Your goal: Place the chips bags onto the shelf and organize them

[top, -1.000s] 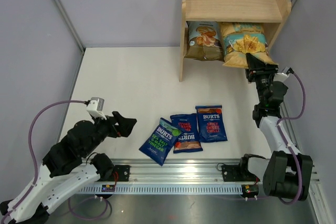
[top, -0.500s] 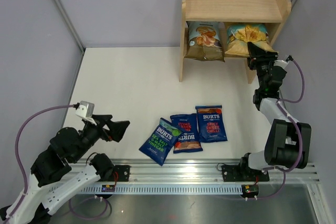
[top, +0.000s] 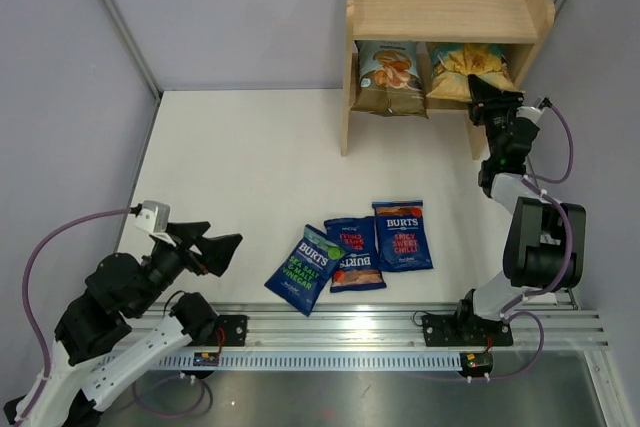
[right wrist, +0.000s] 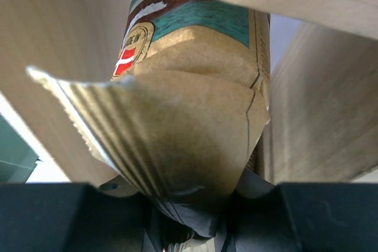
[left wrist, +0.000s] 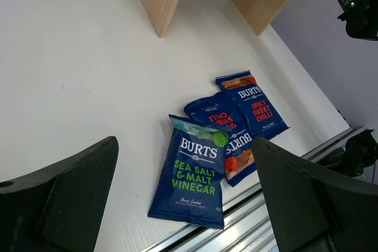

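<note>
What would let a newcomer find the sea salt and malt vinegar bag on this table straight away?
On the white tabletop, well in front of the light wooden two-tier shelf, three small dark-blue crinkly BURTS bags lie flat in a row. It is the leftmost bag. Only it has green lettering, and it lies tilted, overlapping the middle bag.

Shelf (top: 440,17) lower tier blocked: light-blue-and-olive bag (top: 389,77), tan-and-teal bag (top: 460,69), right gripper (top: 484,89). Top tier open.
</note>
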Controlling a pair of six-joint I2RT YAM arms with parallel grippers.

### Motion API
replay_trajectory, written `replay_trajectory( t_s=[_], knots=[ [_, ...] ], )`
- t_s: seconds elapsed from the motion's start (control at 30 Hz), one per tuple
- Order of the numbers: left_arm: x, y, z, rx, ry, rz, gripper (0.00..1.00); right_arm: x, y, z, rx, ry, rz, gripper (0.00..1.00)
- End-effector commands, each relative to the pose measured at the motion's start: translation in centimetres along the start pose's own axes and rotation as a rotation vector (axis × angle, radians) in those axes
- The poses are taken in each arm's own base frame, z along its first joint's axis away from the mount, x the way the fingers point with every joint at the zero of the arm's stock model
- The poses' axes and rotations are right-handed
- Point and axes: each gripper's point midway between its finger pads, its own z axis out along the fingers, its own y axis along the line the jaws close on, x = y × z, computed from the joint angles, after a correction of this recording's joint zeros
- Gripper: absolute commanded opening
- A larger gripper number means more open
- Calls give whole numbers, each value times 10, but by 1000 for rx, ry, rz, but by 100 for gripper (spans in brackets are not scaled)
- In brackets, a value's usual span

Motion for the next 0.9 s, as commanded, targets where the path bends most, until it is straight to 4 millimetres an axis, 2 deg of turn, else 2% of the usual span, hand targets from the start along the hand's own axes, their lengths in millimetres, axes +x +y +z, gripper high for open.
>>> replay_trajectory(
  t_s=[0.0, 0.13, 0.3, 0.47, 0.67, 0.73, 0.83, 0.87],
  knots=[
    [-13, -6, -3, 39, -58, 4, 99, -24, 24, 6, -104, -109, -51, 17],
    [-13, -5, -5, 38, -66, 4, 99, -23, 4, 9, -53, -106, -53, 19],
    [-13, -6, -5, 40, -68, 3, 99, -22, -8, 14, -38, -100, -40, 19],
    [-14, -6, -6, 43, -74, 0, 99, -21, -17, 7, -8, -112, -57, 22],
    [-14, -7, -6, 47, -73, 3, 99, -15, -26, 1, 29, -81, -79, 38],
    [-15, -7, -7, 49, -76, 1, 99, -11, -28, -1, 46, -61, -84, 48],
    [-15, -7, -8, 50, -80, 1, 99, -8, -30, -2, 71, -34, -107, 56],
    [-15, -6, -8, 51, -81, 1, 99, -7, -31, -3, 77, -33, -116, 62]
  ],
)
